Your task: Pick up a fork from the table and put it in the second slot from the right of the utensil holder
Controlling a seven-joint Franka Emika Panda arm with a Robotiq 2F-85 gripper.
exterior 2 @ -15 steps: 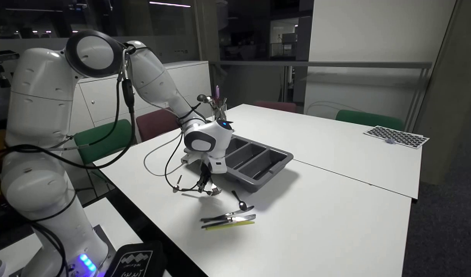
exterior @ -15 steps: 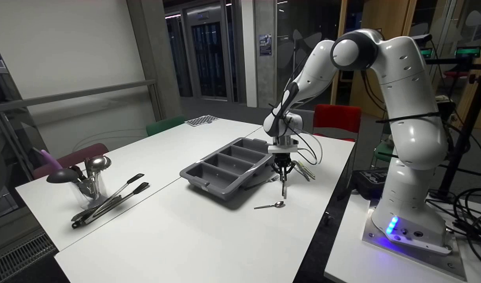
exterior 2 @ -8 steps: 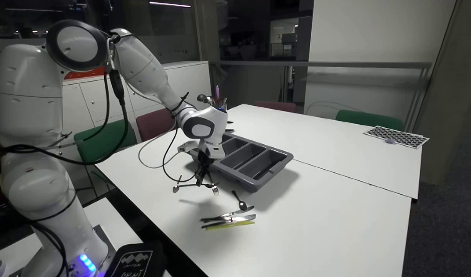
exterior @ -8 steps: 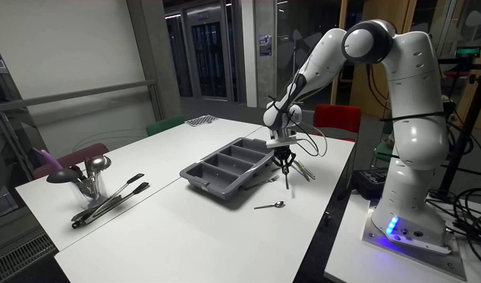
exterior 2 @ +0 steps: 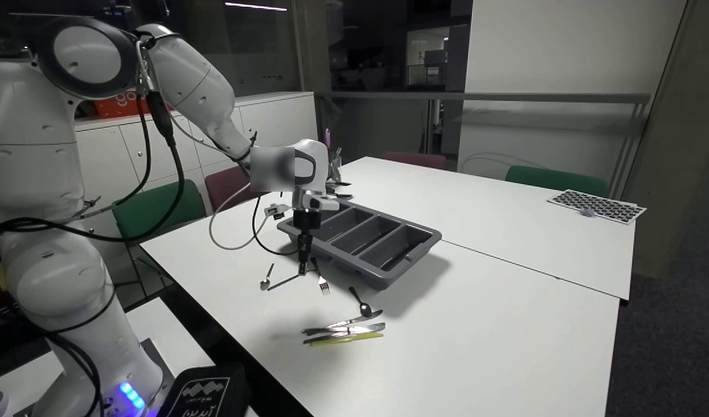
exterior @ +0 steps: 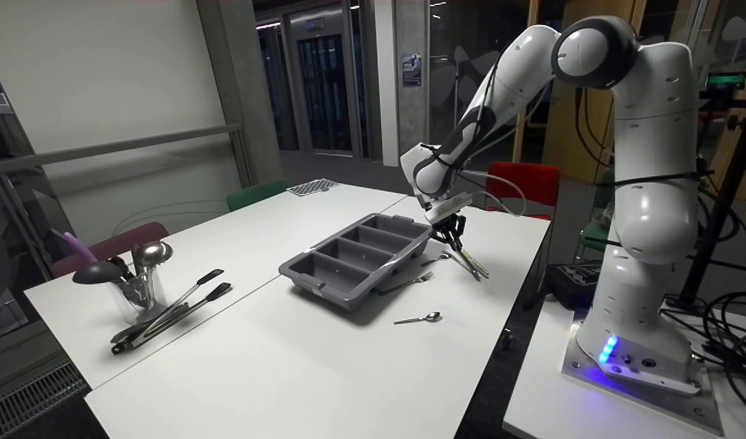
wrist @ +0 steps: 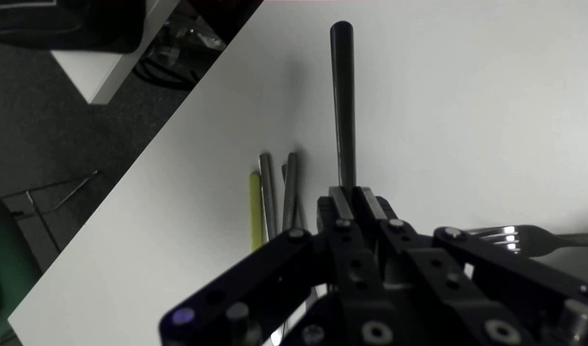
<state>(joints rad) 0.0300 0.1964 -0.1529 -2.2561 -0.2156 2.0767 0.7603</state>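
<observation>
My gripper is shut on a slim silver utensil (wrist: 344,105) above the table, its dark handle sticking out past the fingertips (wrist: 349,190). The other end is hidden by the gripper, so I cannot tell if it is a fork. The handle also shows in an exterior view (exterior 2: 283,282). A fork (exterior: 409,283) lies on the white table (exterior: 275,372) beside the grey utensil holder (exterior: 324,292); it also shows in the wrist view (wrist: 539,240). The compartments I can see into hold nothing. The gripper (exterior 2: 303,271) hangs beside the holder's (exterior 2: 383,278) long side, above the table.
Several knives (exterior 2: 344,330) with a yellow-green handle among them lie near the gripper. Spoons (exterior: 433,316) lie near the fork. A utensil cup (exterior: 138,292) and tongs (exterior: 178,311) stand across the table. A checkered board (exterior 2: 598,205) lies farther off.
My gripper has risen and tilted, its fingers now pointing toward the knives. The held utensil has lifted and swung with it. The fork on the table and the holder have not moved.
</observation>
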